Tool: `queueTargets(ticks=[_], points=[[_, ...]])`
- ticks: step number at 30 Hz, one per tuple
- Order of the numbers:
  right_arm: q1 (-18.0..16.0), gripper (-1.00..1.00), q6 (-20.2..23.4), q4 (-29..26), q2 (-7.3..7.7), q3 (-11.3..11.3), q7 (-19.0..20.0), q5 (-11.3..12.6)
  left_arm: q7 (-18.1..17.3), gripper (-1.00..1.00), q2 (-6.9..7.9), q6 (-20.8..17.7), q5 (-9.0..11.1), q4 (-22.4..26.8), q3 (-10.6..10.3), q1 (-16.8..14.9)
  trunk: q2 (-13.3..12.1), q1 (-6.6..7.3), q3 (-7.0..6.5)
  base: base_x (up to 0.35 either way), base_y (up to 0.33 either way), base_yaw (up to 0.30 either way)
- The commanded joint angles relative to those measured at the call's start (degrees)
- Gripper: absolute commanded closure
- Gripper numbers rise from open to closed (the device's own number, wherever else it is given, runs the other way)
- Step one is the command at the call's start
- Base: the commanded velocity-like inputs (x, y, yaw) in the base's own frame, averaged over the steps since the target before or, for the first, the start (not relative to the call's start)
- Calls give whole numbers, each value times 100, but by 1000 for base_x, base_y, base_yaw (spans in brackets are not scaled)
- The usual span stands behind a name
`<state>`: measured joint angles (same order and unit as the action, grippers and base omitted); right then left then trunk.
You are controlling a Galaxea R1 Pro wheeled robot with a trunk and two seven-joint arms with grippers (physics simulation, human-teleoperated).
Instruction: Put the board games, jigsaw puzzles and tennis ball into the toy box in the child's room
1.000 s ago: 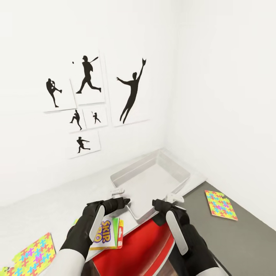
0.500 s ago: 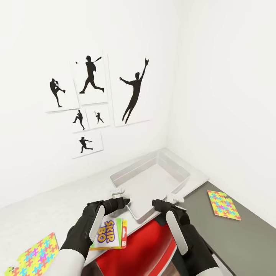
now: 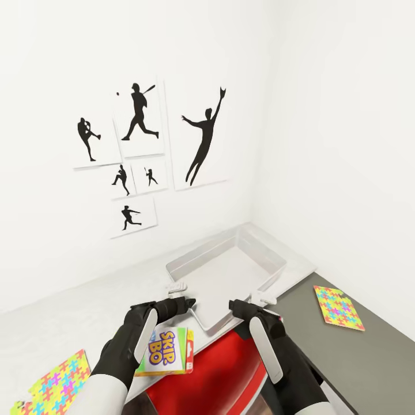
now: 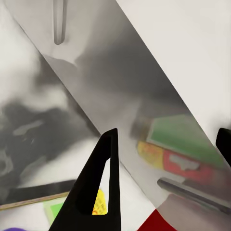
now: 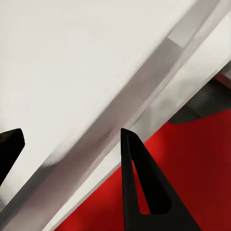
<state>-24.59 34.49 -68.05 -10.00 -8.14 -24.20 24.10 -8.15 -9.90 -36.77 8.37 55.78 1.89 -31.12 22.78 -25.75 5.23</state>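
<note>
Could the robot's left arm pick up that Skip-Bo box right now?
Probably not at once. The left gripper and right gripper sit at the near rim of the toy box, seemingly holding it; the Skip-Bo box lies under the left forearm, so it would have to let go first.

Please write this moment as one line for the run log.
left gripper: on toy box near rim | right gripper: on near rim | box: empty | Skip-Bo: outside box

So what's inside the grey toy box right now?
The toy box looks empty: its bare pale floor shows in the head view. The near corner of the floor is hidden behind the front wall and the two tools.
</note>
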Motion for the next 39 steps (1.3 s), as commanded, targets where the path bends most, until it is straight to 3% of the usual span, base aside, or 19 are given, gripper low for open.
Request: queueTargets(ticks=[1,21,38,39], points=[[-2,100,-13,2,0,-47,-50,288,-143,100,-9,-58,262,12,4,-8,14,-3,19,0,0,0],[-2,100,-13,2,0,-47,-42,288,-143,100,-9,-56,262,12,4,-8,14,-3,192,0,0,0],[-2,100,-6,-7,0,-47,57,288,-143,100,-9,-52,262,12,4,-8,14,-3,201,0,0,0],[-2,-100,-9,-7,0,-47,61,288,-143,100,-9,-51,262,12,4,-8,14,-3,201,0,0,0]])
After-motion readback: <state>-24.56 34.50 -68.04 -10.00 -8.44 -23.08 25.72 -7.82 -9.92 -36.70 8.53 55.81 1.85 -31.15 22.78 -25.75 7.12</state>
